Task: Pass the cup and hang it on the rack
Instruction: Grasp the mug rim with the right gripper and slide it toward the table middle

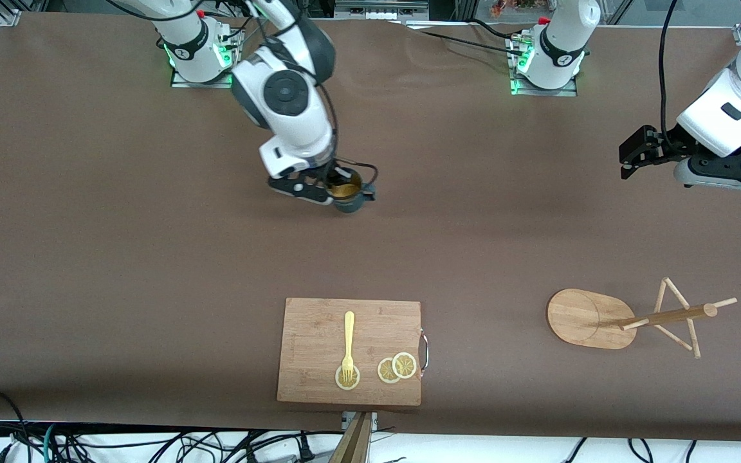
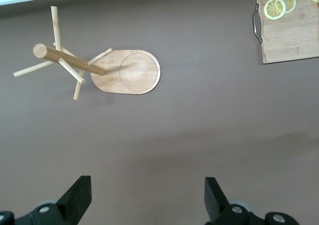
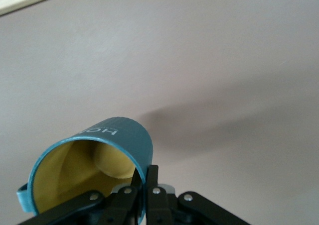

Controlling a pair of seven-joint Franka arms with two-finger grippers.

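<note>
Brown table [image 1: 152, 257]: right gripper [image 1: 337, 190] clamps the cup [image 1: 347, 195] by its rim, aloft. Left gripper [image 1: 631, 156] hangs spread apart, rack [image 1: 628, 318] standing below it.

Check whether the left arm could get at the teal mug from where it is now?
Probably yes. The small teal mug with the yellow interior is shut in the right gripper over bare table. The left gripper hangs open toward its own end, with nothing standing between them.
</note>
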